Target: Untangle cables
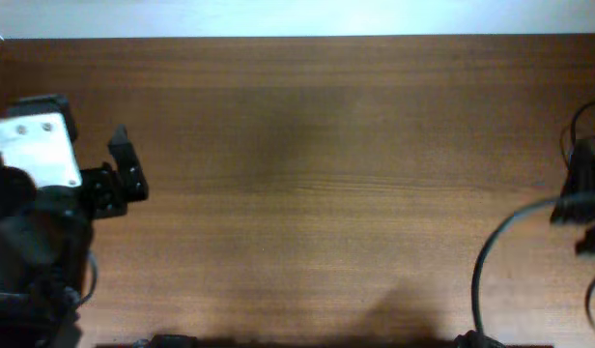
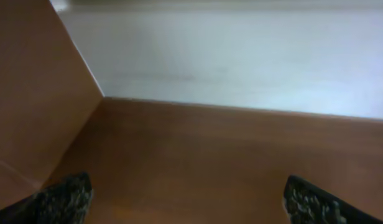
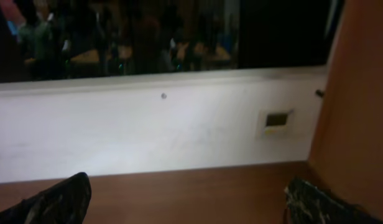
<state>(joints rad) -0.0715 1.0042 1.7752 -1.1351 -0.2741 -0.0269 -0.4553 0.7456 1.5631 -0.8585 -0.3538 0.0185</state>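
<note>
- By the left edge of the table (image 1: 307, 116), we see the left gripper (image 1: 129, 164), its fingers spread wide, holding nothing.
- By the right edge, the right gripper (image 3: 191, 202) has its fingers wide apart too.
- Thin black cables show at the right edge.

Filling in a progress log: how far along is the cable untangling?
Nothing looks done yet: thin black cables show at the right edge of the table. Nothing is in hand either. The left end effector and right end effector stand open and empty, with the arms at opposite sides. The whole untangling is left.
</note>
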